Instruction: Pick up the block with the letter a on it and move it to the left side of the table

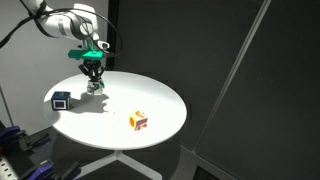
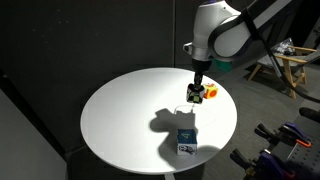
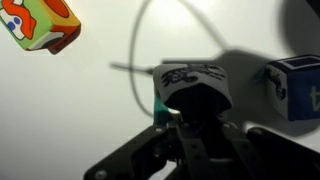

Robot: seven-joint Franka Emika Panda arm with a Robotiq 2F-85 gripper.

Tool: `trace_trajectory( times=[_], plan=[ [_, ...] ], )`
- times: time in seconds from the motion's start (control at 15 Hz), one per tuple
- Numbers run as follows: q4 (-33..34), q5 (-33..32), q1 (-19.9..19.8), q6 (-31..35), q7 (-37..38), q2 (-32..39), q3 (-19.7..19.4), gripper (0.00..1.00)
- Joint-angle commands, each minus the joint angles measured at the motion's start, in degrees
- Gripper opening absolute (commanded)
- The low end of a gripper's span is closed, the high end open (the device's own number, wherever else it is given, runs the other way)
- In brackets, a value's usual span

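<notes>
Step in hand: the lowering. Gripper point(image 1: 94, 81) holds block with the letter a point(image 3: 190, 76) high above the far left of table point(image 1: 165, 100), blue cube point(image 3: 295, 85) near. Fingers flank the block, clamped. Next: set it down.

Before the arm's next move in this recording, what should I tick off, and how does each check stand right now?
1. The gripper is at the small white-and-green cube, not another block: ok.
2. Jaws shut on that cube: ok.
3. Cube lifted off the round white table: ok.
4. The blue-edged cube sits apart from the gripper: ok.
5. The yellow, red and orange cube sits apart from the gripper: ok.
</notes>
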Motion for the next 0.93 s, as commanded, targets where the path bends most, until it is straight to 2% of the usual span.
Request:
trace_trajectory(
  times=[0.0, 0.4, 0.87],
  plan=[
    [-1.7, -3.6, -0.4, 2.6, -1.8, 0.8, 0.3, 0.05],
    [-3.9, -9.5, -0.1, 5.2, -3.0, 3.2, 0.4, 0.05],
    [-6.9, -11.8, 0.3, 7.0, -5.3, 2.9, 1.6, 0.05]
  ],
)
